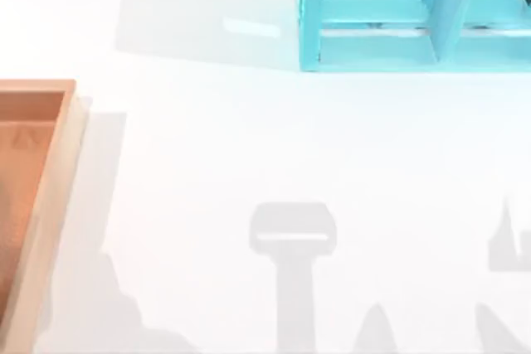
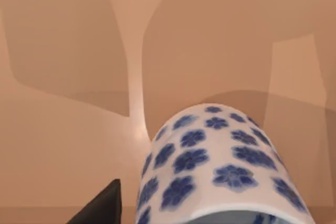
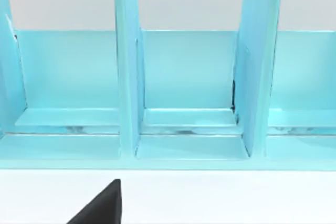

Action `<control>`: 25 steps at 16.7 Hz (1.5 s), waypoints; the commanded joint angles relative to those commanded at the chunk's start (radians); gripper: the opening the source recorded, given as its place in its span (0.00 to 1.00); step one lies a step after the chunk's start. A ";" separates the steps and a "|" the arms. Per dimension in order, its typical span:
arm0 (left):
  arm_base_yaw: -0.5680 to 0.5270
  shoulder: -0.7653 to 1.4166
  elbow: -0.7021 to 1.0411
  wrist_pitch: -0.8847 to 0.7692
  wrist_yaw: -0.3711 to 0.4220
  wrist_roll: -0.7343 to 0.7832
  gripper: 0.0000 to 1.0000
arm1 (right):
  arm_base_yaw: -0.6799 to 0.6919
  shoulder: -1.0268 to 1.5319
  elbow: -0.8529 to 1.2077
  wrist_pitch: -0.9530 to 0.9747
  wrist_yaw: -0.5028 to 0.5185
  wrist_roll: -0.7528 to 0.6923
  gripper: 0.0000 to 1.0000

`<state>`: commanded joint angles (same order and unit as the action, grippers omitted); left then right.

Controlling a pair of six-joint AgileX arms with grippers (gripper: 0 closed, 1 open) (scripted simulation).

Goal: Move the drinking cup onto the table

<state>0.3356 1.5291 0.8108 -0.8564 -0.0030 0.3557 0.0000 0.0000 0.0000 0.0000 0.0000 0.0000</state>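
The drinking cup (image 2: 220, 166), white with blue flower prints, sits close under my left wrist camera, over the orange-brown floor of the wooden tray (image 2: 68, 129). Its rim is the part nearest the camera. My left gripper (image 2: 168, 220) is right at the cup and stands open, with one black fingertip (image 2: 102, 205) beside the cup wall and apart from it. My right gripper (image 3: 168, 220) hangs open over the white table (image 3: 226, 198), facing the light-blue shelf unit (image 3: 184, 77), with one black fingertip (image 3: 102, 205) in view.
In the top view, the wooden tray (image 1: 58, 196) lies at the left edge of the table (image 1: 274, 147). The light-blue shelf unit (image 1: 373, 31) stands at the back right. Arm shadows fall along the table's front.
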 joint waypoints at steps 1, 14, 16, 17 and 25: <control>0.000 0.000 0.000 0.000 0.000 0.000 1.00 | 0.000 0.000 0.000 0.000 0.000 0.000 1.00; 0.000 0.000 0.000 0.000 0.000 0.000 0.02 | 0.000 0.000 0.000 0.000 0.000 0.000 1.00; 0.000 0.000 0.000 0.000 0.000 0.000 0.00 | 0.000 0.000 0.000 0.000 0.000 0.000 1.00; 0.000 0.000 0.000 0.000 0.000 0.000 0.00 | 0.000 0.000 0.000 0.000 0.000 0.000 1.00; 0.002 -0.007 0.013 0.003 -0.001 -0.012 0.00 | 0.000 0.000 0.000 0.000 0.000 0.000 1.00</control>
<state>0.3381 1.5218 0.8243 -0.8536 -0.0039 0.3432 0.0000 0.0000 0.0000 0.0000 0.0000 0.0000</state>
